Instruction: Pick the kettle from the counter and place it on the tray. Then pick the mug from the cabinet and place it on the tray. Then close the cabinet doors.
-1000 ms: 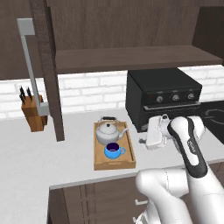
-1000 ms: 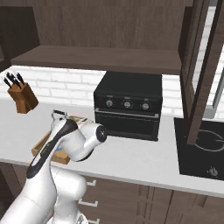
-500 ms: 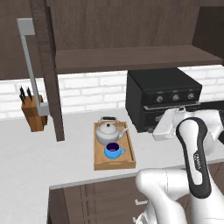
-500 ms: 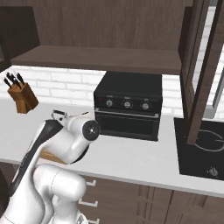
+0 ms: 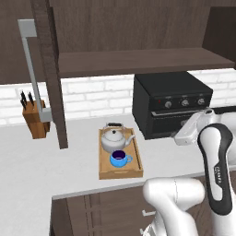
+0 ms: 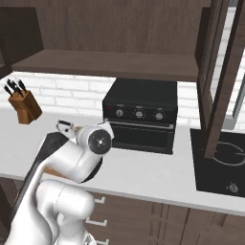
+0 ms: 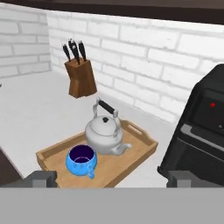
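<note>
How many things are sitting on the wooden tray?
2: the kettle at the tray's back end, and the blue mug right in front of it.

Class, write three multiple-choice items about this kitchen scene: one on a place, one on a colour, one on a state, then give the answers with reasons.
1. Where does the kettle stand?
A. on the tray
B. on the oven
C. on the cabinet shelf

2. What colour is the mug?
A. red
B. blue
C. white

3. How do the cabinet doors stand?
A. shut
B. taken off
C. open

Answers: 1 A, the kettle sits inside the tray's rim, behind the mug. 2 B, it is bright blue with a dark inside. 3 C, a door stands swung outward and the shelf is exposed.
</note>
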### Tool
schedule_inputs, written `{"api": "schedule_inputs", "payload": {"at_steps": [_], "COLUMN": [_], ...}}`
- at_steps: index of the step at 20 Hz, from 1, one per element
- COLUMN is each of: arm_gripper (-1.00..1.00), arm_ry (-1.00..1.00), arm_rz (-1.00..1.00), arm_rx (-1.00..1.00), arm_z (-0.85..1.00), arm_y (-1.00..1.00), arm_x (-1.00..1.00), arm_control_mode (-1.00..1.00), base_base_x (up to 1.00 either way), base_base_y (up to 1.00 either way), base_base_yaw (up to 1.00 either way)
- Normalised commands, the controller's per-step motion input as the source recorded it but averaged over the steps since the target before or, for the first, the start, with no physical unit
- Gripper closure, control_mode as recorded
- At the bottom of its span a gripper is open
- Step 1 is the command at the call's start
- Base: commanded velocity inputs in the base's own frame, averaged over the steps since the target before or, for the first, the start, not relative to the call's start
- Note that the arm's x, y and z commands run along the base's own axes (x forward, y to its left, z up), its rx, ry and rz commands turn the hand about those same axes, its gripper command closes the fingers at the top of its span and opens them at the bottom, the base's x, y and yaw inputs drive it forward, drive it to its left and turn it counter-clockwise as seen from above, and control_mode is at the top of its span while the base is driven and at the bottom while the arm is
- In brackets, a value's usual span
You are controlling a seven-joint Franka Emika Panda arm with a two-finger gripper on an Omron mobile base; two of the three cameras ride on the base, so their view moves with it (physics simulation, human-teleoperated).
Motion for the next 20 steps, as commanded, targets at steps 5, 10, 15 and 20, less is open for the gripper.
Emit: {"api": "schedule_inputs", "payload": {"at_steps": [5, 10, 15, 20], "arm_gripper": [-1.00, -1.00, -1.00, -1.00], "arm_ry": [0.00, 0.00, -0.02, -0.13], "arm_rz": [-0.01, -0.04, -0.04, -0.04], "arm_rx": [0.00, 0.00, 0.03, 0.13], "arm_z": [-0.04, 0.01, -0.06, 0.04], "arm_y": [-0.37, -0.24, -0.33, -0.50], "arm_x": [-0.12, -0.18, -0.21, -0.27], "arm_control_mode": [-1.00, -1.00, -1.00, -1.00], "base_base_x": [0.00, 0.00, 0.00, 0.00], "base_base_y": [0.00, 0.00, 0.00, 0.00], "base_base_yaw": [0.00, 0.00, 0.00, 0.00]}}
